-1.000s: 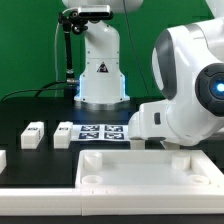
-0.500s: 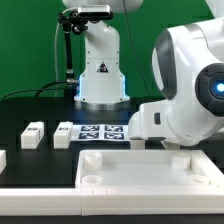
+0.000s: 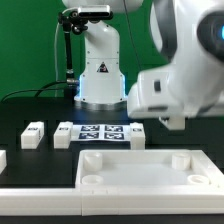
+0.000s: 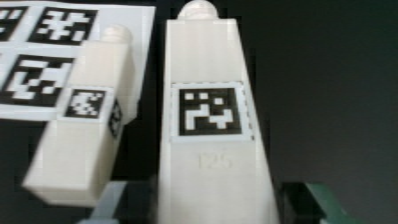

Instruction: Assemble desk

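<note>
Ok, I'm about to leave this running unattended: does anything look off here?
Nothing stands out. The top lies flat and looks whole. In the wrist view the central leg and the leg beside it are slightly angled to each other, but both look undamaged.

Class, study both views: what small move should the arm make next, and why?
Probably carry the leg across towards the desk top. It seems clamped in the tool, the arm is up off the table, and the top's corner sockets look empty.
</note>
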`<state>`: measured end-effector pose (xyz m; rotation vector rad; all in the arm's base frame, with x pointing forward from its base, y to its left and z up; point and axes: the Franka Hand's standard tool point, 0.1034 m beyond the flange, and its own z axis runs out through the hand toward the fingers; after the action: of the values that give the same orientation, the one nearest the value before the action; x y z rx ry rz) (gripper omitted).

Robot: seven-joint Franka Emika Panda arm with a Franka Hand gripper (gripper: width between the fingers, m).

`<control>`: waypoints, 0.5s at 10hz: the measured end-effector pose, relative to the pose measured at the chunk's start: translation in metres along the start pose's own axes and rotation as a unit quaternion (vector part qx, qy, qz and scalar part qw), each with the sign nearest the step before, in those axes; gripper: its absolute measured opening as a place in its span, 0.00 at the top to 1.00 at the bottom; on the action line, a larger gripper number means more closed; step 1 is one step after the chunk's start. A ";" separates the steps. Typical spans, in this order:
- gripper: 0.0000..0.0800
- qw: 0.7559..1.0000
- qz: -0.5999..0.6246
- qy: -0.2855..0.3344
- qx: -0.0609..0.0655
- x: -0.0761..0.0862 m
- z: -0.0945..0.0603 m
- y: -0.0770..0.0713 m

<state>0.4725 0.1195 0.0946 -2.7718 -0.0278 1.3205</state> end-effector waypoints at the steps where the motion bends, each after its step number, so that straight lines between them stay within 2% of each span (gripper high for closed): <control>1: 0.64 1.000 -0.002 0.012 -0.001 -0.011 -0.012 0.001; 2: 0.64 0.998 -0.003 0.055 -0.004 -0.012 -0.024 -0.002; 5: 0.64 0.988 -0.002 0.156 0.000 -0.006 -0.029 -0.003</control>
<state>0.4916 0.1209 0.1179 -2.9416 -0.0152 0.8696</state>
